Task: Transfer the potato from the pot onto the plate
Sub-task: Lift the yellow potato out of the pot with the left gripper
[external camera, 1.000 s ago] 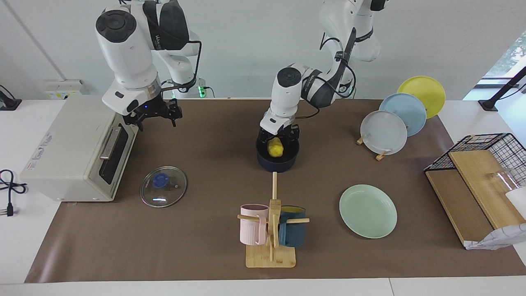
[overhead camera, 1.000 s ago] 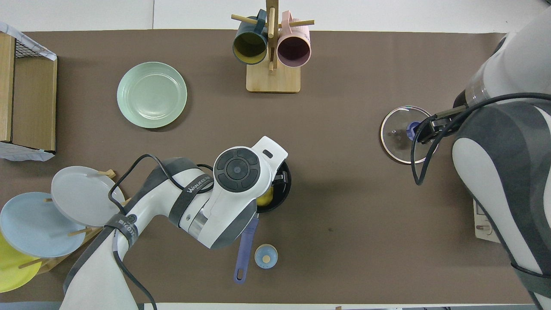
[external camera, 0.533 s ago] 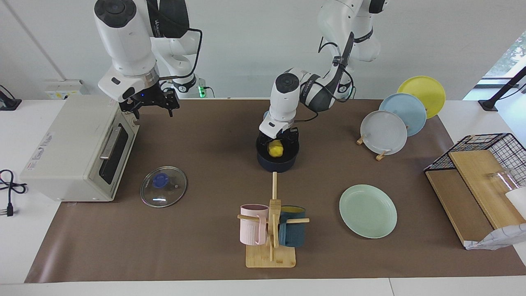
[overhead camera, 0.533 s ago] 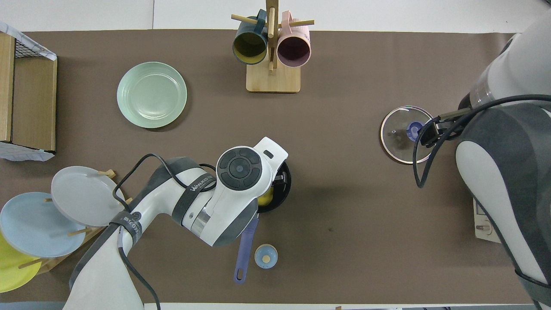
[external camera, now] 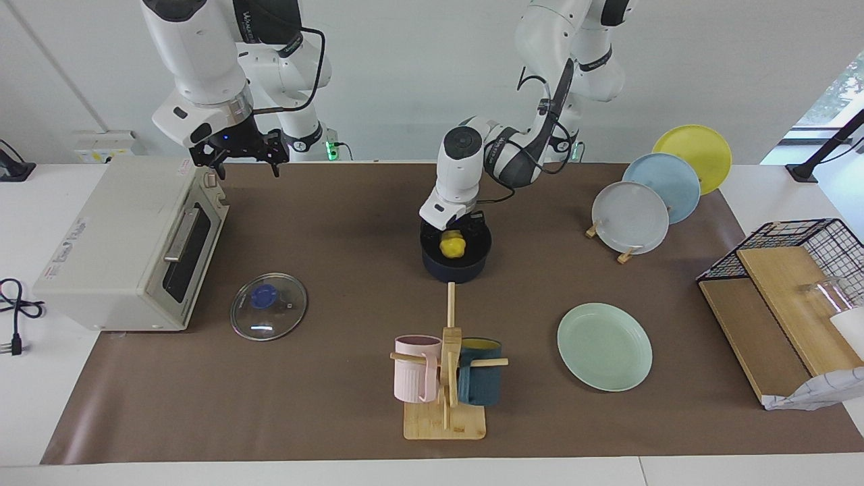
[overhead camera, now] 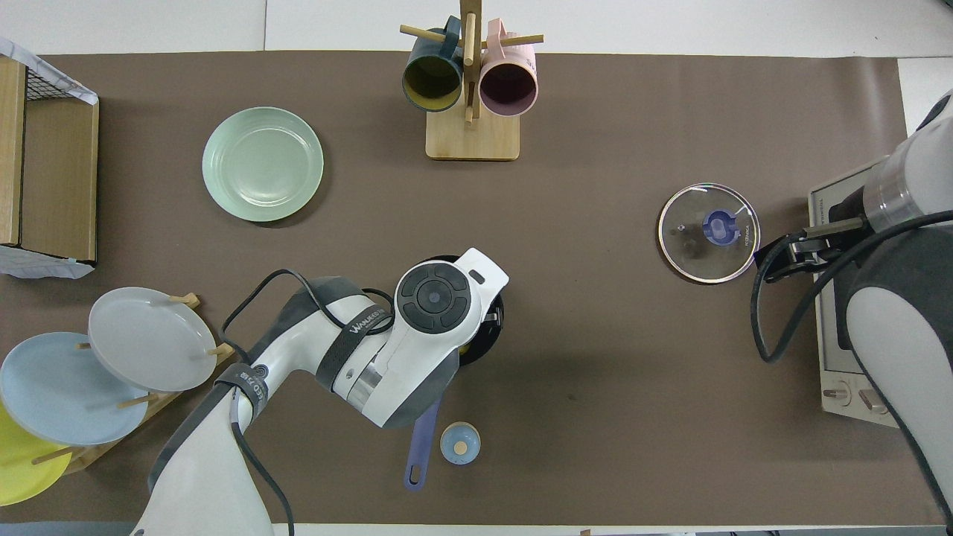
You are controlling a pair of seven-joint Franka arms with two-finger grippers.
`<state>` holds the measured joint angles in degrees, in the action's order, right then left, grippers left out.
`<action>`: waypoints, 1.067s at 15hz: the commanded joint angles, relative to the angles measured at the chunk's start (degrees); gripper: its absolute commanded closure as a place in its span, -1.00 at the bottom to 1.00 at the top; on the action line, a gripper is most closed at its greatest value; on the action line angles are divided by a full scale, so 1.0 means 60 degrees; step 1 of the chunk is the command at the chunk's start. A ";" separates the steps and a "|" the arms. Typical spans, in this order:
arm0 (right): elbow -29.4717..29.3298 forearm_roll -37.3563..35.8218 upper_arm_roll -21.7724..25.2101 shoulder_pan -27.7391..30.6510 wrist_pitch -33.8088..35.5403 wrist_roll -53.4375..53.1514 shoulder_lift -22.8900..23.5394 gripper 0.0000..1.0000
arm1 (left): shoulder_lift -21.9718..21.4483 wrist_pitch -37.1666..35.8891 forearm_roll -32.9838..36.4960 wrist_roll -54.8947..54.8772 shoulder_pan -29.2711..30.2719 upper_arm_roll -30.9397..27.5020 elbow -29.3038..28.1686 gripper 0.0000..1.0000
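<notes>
While the small bright yellow toy potato [external camera: 451,245] sits in the dark navy round pot [external camera: 455,260] near the middle of the table, the left gripper [external camera: 456,233] hangs right over it. Its fingers look spread wide on each side of the potato, and no grip shows yet. The step in hand looks like the grab. Next the fingers likely need to squeeze shut, lift, then carry the potato toward about four o'clock in the facing view, to the round pale mint-green plate [external camera: 605,346]. The right gripper [external camera: 240,159] waits open in the air by the white toaster oven [external camera: 128,243], holding nothing.
</notes>
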<state>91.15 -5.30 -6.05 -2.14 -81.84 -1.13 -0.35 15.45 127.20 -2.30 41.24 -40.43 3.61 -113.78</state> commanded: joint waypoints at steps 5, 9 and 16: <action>0.0307 0.0253 0.0159 0.0005 -0.0393 -0.0193 -0.0206 -1.00 | -0.0041 0.0201 0.0032 -0.0120 -0.0176 -0.0178 -0.0153 0.59; 0.0146 0.0326 0.0203 0.0108 -0.0379 -0.0193 -0.0220 -1.00 | -0.0041 0.0113 0.0032 -0.0120 -0.0146 -0.0178 -0.0081 1.00; 0.0117 0.0747 0.0394 0.0355 -0.0218 -0.0207 -0.0309 -1.00 | -0.0992 -0.2781 0.0002 -0.0207 0.0802 -0.0236 0.1979 1.00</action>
<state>91.22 -4.48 -3.67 -1.74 -83.22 -1.26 -1.42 12.59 118.70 -2.30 41.17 -39.11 2.35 -107.43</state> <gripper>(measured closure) 0.000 0.370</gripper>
